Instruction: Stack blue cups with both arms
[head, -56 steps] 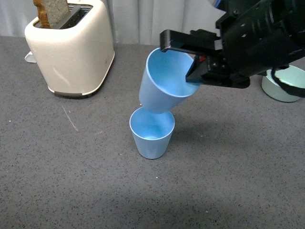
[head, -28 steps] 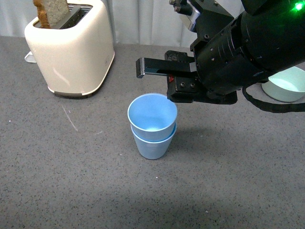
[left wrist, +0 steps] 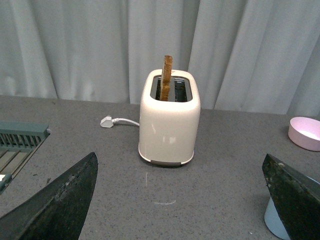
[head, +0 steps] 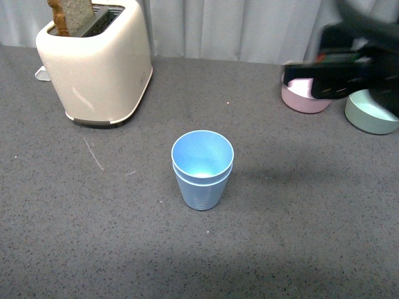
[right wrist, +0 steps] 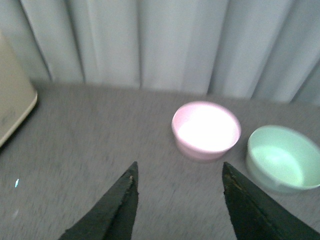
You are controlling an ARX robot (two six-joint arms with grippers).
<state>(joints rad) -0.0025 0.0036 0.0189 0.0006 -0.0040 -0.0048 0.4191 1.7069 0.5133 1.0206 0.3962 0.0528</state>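
Front and wrist views just after release. The two blue cups (head: 202,169) now stand nested and upright on the grey table (head: 299,237), in front of the toaster (head: 96,62). The inner cup's rim sits only slightly above the outer one's. Half a second ago the inner cup rode higher and the right arm (head: 349,75) hung just behind it. That arm has since pulled away towards the pink bowl (head: 304,98) and the green bowl (head: 373,117), and it is motion-blurred in the front view. Its wrist view shows the right gripper (right wrist: 179,164) spread apart with nothing between its fingers (right wrist: 119,210). The left gripper (left wrist: 179,156) is likewise wide apart and empty, facing the toaster. The pale blue sliver at the edge of that view is probably the stack, though too little shows to be sure. We judge the stacking done, since both cups are seated and no hand touches them. What remains is at most to retract the arms.
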